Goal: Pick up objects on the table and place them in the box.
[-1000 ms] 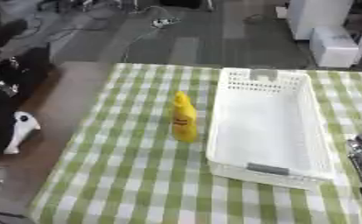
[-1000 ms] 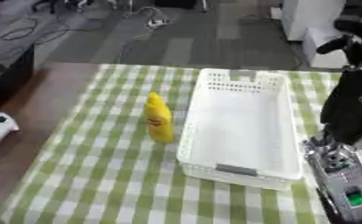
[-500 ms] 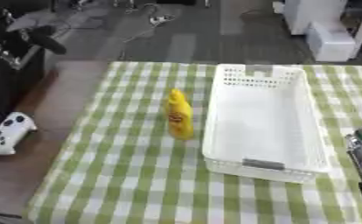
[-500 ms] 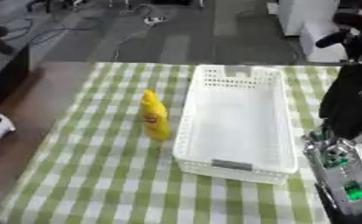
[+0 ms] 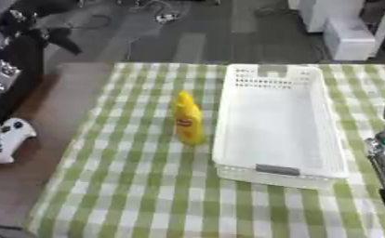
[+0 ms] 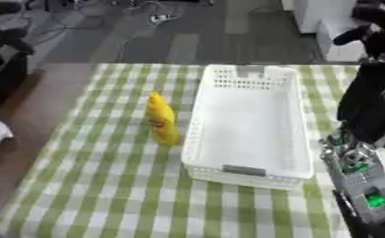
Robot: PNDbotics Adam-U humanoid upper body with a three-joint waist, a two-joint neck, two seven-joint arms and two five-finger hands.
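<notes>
- The left hand (image 5: 53,37) shows only as a dark blurred shape at the far left, off the tabletop; whether its fingers are spread or curled I cannot tell.
- The yellow plastic squeeze bottle (image 5: 188,118) stands upright on the green-and-white checked tabletop (image 5: 130,186), just left of the box, long axis vertical.
- The white perforated plastic box (image 5: 279,121) lies empty, lengthwise near to far.
- The right hand (image 6: 367,30) hangs at the far right beyond the box, fingers unclear; the left arm looks the less obstructed reach to the bottle.
</notes>
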